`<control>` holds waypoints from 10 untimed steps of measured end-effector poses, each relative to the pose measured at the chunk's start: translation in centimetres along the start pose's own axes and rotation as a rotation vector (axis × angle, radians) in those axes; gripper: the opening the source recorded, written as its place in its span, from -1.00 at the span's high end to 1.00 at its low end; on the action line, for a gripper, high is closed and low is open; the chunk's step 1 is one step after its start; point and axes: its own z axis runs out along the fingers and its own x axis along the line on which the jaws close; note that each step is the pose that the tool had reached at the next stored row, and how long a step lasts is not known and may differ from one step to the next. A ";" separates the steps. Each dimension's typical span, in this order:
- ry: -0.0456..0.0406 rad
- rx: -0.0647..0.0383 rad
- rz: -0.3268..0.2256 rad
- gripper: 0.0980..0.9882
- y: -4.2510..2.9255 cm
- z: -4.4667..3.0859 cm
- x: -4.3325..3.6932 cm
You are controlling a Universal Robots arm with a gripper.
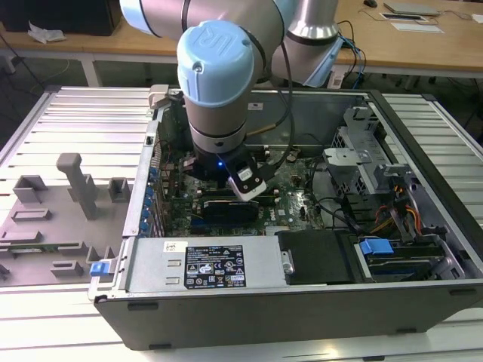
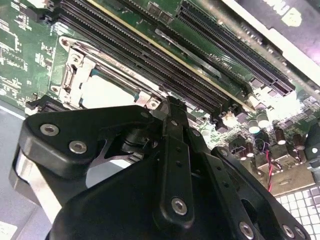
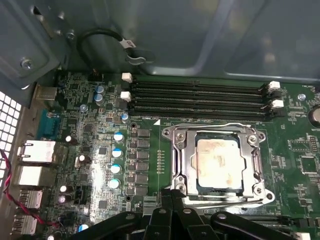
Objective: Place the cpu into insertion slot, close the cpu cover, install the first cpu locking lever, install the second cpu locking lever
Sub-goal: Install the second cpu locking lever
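The hand [image 3: 172, 200], fingers pressed together and holding nothing, hangs at the lower edge of the cpu cover [image 3: 218, 132], which lies closed over the cpu [image 3: 218, 163] right of centre in the first wrist view.

Dull silver-grey cpu [image 3: 218, 163] with tan smears, silvery cpu cover [image 3: 180, 155], green circuit board [image 3: 90, 150], black claw [image 2: 172, 112].

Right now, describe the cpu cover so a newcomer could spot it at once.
In the first wrist view, find the green motherboard inside the open computer case. Below the four long black memory slots lies the cpu cover, a silvery metal frame closed around the cpu. It is the board's one shiny square frame with a window.
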 end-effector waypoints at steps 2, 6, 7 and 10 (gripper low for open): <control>-0.0002 -0.002 0.000 0.98 -0.03 0.15 0.07; -0.0003 -0.002 0.000 0.98 0.05 0.44 0.10; -0.0002 -0.002 0.000 0.98 0.07 0.48 0.10; -0.0004 -0.002 0.000 0.98 0.13 0.65 0.12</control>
